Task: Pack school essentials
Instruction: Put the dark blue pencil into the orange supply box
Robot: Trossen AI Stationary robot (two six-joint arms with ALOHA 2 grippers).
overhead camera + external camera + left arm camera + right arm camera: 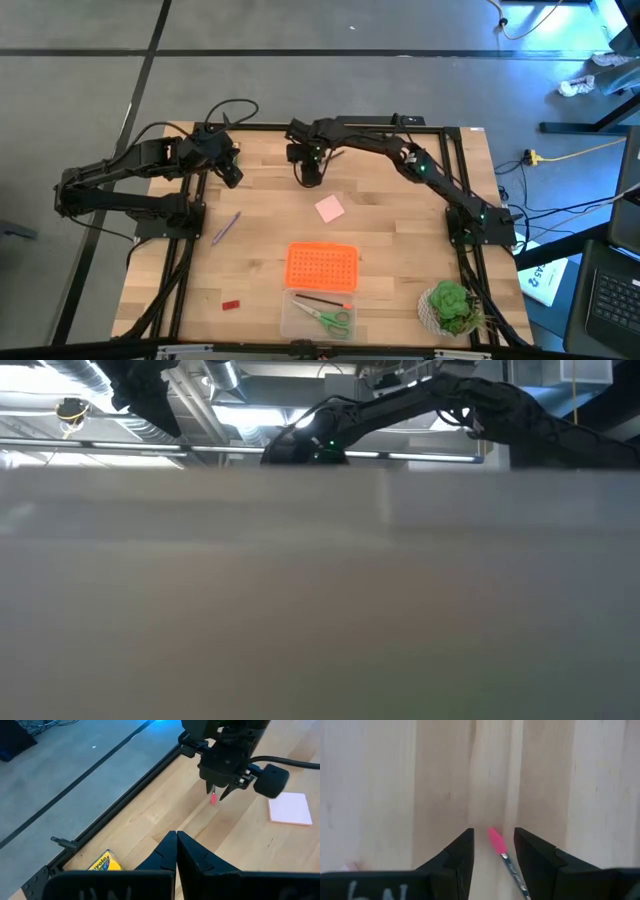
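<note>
My right gripper hangs over the far middle of the table, part open above a thin pencil whose pink tip shows between its fingers. My left gripper waits shut at the far left, above the table. A pink square pad lies flat near the right gripper. A purple pencil and a tiny red block lie on the left half of the table. Green-handled scissors lie inside the clear box. A yellow crayon box lies at the far edge, below the left gripper. The thin pencil lies below my right gripper's two fingers, which point steeply down. The shaft runs back slantwise on the table, held by neither finger. The pink tip lies on the table, below the fingers.
An orange perforated lid lies flat just beyond the clear box at the near middle. A potted plant stands at the near right corner. Black frame rails run along the table's sides. In the low view something blurred close to the camera blocks the tabletop.
</note>
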